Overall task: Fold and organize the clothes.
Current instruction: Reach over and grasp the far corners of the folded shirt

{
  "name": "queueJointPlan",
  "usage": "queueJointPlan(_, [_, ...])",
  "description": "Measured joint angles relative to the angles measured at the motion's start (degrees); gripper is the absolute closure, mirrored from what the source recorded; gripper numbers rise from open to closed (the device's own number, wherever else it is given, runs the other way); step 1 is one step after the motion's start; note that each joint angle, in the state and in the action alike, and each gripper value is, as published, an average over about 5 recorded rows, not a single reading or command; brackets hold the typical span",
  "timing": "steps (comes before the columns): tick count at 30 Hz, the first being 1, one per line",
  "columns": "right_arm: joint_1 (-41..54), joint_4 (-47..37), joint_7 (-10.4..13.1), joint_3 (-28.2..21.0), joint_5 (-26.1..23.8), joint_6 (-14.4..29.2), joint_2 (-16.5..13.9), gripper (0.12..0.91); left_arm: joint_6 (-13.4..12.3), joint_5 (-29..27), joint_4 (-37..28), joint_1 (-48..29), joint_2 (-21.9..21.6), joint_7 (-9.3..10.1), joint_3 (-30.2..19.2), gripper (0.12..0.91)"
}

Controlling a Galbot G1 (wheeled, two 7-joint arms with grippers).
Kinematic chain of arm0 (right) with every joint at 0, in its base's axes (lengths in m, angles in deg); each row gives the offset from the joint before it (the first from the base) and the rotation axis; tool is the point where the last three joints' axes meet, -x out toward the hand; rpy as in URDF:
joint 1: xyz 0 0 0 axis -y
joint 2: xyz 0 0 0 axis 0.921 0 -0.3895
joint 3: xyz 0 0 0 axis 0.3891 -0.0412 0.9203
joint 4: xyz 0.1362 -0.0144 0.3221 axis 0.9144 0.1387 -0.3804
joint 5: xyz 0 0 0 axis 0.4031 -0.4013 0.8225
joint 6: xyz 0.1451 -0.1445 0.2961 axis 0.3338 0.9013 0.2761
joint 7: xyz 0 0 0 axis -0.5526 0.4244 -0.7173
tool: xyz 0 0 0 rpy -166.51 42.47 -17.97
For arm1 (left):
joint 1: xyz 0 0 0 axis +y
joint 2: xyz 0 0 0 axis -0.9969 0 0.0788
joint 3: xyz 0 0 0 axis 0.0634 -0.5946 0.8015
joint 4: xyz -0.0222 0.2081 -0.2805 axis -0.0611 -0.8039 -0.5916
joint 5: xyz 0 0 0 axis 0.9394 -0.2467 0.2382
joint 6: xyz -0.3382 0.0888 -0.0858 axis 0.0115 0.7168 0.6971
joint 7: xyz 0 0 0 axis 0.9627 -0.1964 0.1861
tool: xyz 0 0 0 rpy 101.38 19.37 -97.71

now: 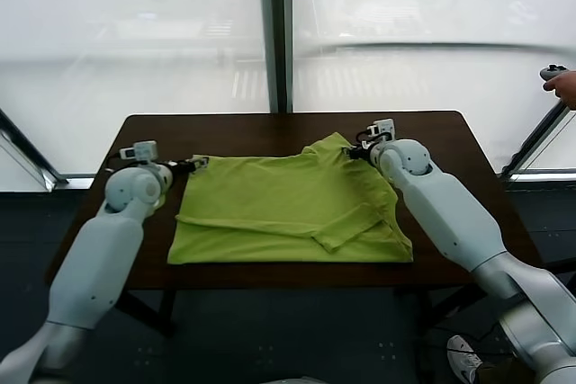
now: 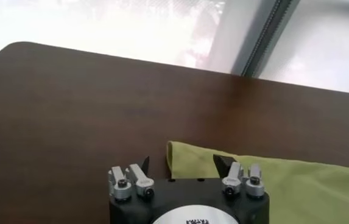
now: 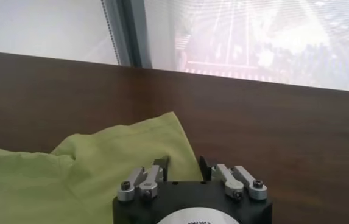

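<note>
Dark wooden table (image 1: 243, 132) before frosted windows (image 1: 135, 24) holds a green shirt (image 1: 288, 209). Left gripper (image 2: 180, 164) straddles its corner, open; right gripper (image 3: 183, 165) seemingly pinches the far edge.

No text, brand or number can be read anywhere; small dark print on the white discs atop both wrist-camera gripper bodies is too blurred to read.

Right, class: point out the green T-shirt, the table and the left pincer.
green T-shirt (image 1: 270, 209), head view, middle of the cloth.
table (image 1: 225, 132), head view, bare top behind the shirt.
left pincer (image 2: 182, 165), left wrist view, midway between its fingertips.
</note>
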Motion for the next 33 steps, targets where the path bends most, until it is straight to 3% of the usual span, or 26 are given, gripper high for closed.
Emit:
queueJointPlan(6, [0.08,-0.29,-0.02,-0.01,0.05,-0.02,0.12,0.736,0.00,-0.31,-0.71,-0.46,0.09,-0.39,-0.09,0.409])
queueJointPlan(11, [0.17,-0.47,-0.03,0.10,0.08,-0.07,0.30,0.743,0.00,-0.20,-1.16,-1.17,0.06,-0.43,-0.13,0.591])
queueJointPlan(17, [-0.05,-0.54,-0.03,0.35,0.15,-0.09,0.33,0.750,0.00,-0.07,-2.30,-2.32,0.33,-0.43,-0.38,0.631])
queueJointPlan(26, [-0.23,-0.65,-0.05,0.78,0.30,0.35,0.39,0.860,-0.08,-1.12,-3.32,-2.61,1.17,-1.28,-0.67,0.649])
queueJointPlan(31, [-0.47,-0.40,-0.11,1.13,0.48,1.46,0.06,0.885,-0.80,-1.66,-2.90,-2.61,1.37,-1.50,-0.81,0.854])
queueJointPlan(33, [-0.68,-0.14,-0.12,1.47,0.63,1.91,-0.23,0.885,-1.10,-1.67,-2.56,-2.60,1.41,-1.50,-0.81,0.879])
